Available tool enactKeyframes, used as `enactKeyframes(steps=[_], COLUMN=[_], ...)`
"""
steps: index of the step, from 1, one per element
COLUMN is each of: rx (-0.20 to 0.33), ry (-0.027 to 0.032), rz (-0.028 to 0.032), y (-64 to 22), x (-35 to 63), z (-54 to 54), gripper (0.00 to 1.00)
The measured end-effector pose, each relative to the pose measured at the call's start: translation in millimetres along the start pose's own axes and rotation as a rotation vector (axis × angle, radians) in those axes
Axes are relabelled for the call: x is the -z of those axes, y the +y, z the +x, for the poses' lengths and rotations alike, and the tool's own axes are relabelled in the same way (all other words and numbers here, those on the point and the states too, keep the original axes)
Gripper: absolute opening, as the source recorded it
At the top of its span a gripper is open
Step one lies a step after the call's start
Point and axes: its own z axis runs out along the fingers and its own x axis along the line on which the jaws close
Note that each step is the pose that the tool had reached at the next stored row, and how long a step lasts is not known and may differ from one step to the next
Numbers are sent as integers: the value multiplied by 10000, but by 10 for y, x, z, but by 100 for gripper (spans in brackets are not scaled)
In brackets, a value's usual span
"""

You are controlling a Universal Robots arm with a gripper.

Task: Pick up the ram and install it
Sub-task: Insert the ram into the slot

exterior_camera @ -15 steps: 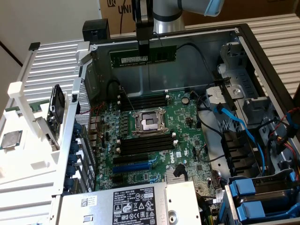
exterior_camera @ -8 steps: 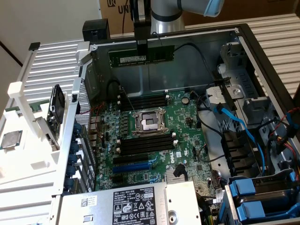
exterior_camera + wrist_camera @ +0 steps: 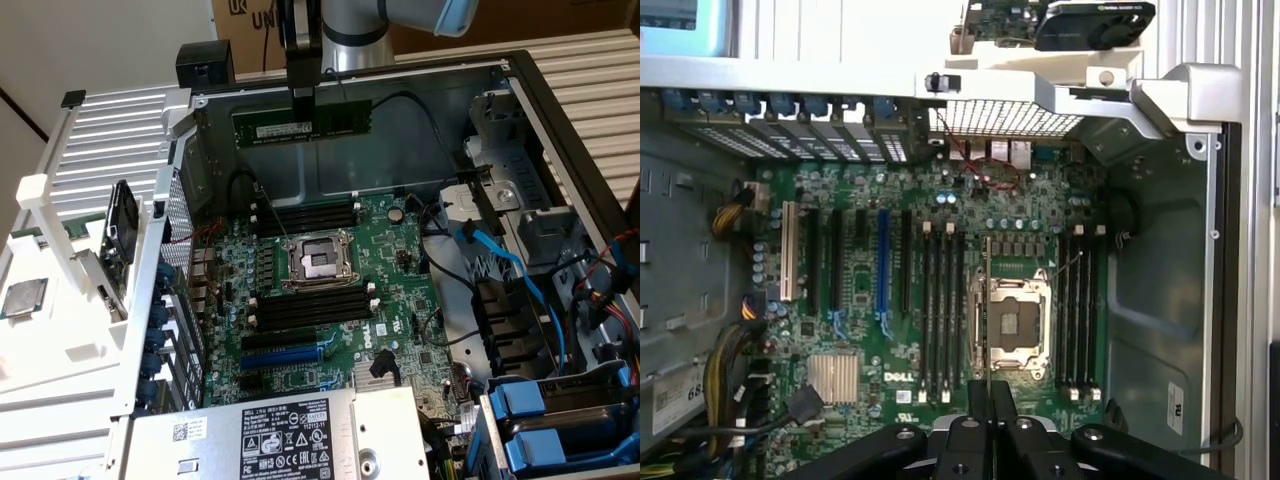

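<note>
Case [image 3: 560, 110]: open, inside facing up, holding the board.
Board [image 3: 330, 300]: green, flat on the case floor; also in the wrist view [image 3: 890, 300].
Rack [image 3: 60, 380]: white, outside the case at the exterior view's left.
Power unit [image 3: 290, 435]: grey box with a black label, at the near edge of the case.
Arm [image 3: 350, 25]: reaches down from above the far side of the case.
Ram [image 3: 345, 118]: green stick, held level in the air above the board's far edge, in front of the case's back wall, clear of the slots.
Slots [image 3: 305, 215]: long, black, white end clips; one bank on each side of the socket, the second at [image 3: 310, 305].
Socket [image 3: 320, 260]: square, metal-framed, between the two slot banks; in the wrist view [image 3: 1012, 325].
Tool [image 3: 303, 108]: narrow, clamped on the ram near its middle; in the wrist view [image 3: 990, 405], dark fingers close together over the board.
Chip [image 3: 22, 298]: square, silver, lying on the rack.
</note>
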Motion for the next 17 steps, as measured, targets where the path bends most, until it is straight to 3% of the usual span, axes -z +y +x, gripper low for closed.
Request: enactKeyframes(steps=[2, 4, 5, 7, 11, 13, 15, 17], rx=[-2, 1, 3, 5, 5, 4, 5, 5], ry=[137, 182, 184, 178, 171, 121, 27, 27], rz=[12, 88, 145, 186, 188, 191, 190, 190], y=[0, 2, 2, 2, 3, 4, 4, 4], x=[-13, -28, -42, -62, -71, -81, -87, -87], z=[-16, -22, -22, -21, -20, -19, -19, -18], gripper=[12, 12, 12, 12, 12, 12, 12, 12])
